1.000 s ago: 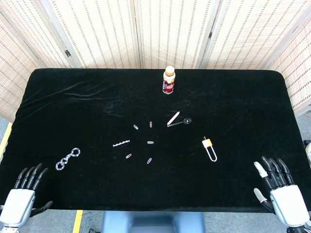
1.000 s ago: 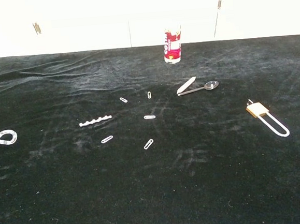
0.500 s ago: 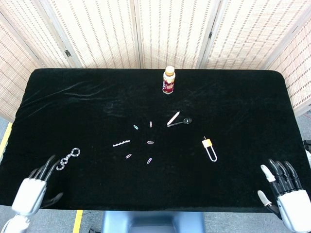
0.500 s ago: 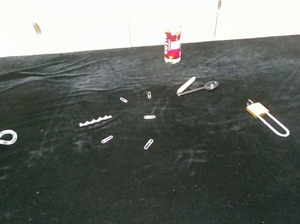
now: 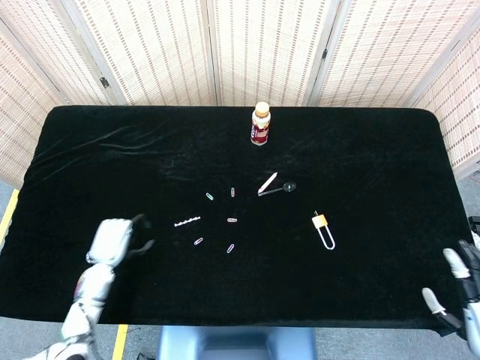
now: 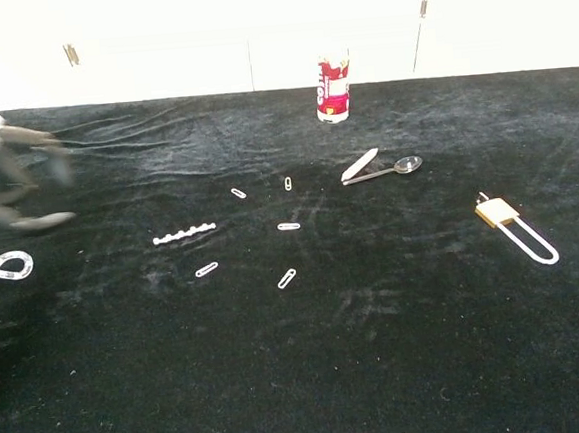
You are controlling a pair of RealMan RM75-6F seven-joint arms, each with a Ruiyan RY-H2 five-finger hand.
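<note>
My left hand [image 5: 112, 240] hovers over the left part of the black table [image 5: 375, 150], fingers apart and empty. In the chest view this hand [image 6: 6, 179] is blurred and hangs just above a silver chain [image 6: 1, 268], without touching it. In the head view the hand hides the chain. My right hand [image 5: 461, 289] shows only partly at the bottom right corner, off the table's front edge, fingers spread and holding nothing.
A small bottle [image 5: 260, 124] stands at the back centre. A spoon [image 5: 279, 188] and a white stick [image 5: 268, 182] lie mid-table. A brass padlock [image 5: 323, 229] lies to the right. Several paper clips [image 5: 232, 220] and a beaded strip [image 5: 187, 221] are scattered in the middle.
My left hand moved from the front left edge forward and right over the chain, entering the chest view. My right hand drew back toward the bottom right corner.
</note>
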